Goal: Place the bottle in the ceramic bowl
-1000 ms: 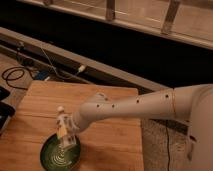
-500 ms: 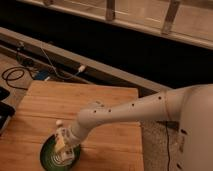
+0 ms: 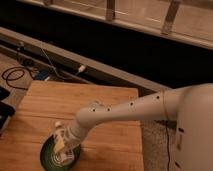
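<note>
Bottle (image 3: 61, 138), white with a small cap, sits at the tip of the gripper (image 3: 64, 148), tilted so the cap points up and away from the arm. It is over the bowl (image 3: 48, 156), low down inside the rim; whether its base touches the glaze cannot be told. Whether the gripper is pinching the bottle or has spread off it cannot be told either, since the bottle and the wrist cover that spot.

Bowl lies directly under the gripper, dark green with pale rings showing on the side away from the arm. It rests on the wooden table (image 3: 100, 100), near the table's front edge.

Arm (image 3: 125, 110), pale with small dark dots along it, runs back from the gripper up and across the table to the robot's bulky white body (image 3: 195, 130) at the far side.

Beyond the table, well apart from the gripper, cables (image 3: 20, 75) lie coiled on the floor, and a low ledge (image 3: 100, 65) runs along a dark wall. Railing posts (image 3: 170, 17) stand above that.
</note>
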Robot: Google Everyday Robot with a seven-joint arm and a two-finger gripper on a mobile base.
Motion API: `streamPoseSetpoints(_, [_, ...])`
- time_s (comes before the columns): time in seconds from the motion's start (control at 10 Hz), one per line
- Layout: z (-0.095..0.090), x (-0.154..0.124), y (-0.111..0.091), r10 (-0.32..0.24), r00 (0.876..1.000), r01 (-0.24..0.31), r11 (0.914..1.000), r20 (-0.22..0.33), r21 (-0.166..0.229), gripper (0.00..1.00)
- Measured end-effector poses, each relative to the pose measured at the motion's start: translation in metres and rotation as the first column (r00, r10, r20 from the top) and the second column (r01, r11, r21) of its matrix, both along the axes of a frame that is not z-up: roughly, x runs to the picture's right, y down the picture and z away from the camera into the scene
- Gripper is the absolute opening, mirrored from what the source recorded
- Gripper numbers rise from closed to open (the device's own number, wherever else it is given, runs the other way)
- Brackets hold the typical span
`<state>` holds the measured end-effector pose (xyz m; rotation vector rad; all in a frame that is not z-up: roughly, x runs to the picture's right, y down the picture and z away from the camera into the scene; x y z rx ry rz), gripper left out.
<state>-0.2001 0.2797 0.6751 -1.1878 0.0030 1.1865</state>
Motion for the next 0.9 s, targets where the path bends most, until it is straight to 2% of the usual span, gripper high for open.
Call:
streamPoseSetpoints(0.2, [-0.0001, -0.0001, 0.0, 0.0, 1.0, 0.0, 1.0, 0.0, 0.0, 0.57])
streamPoseSetpoints(0.3, [-0.0003, -0.0004, 0.0, 0.0, 1.0, 0.0, 1.0, 0.001, 0.0, 0.62])
streamPoseSetpoints(0.9, [0.0, -0.0004, 0.0003, 0.001, 1.0, -0.001, 1.0, 0.001, -0.001, 0.63])
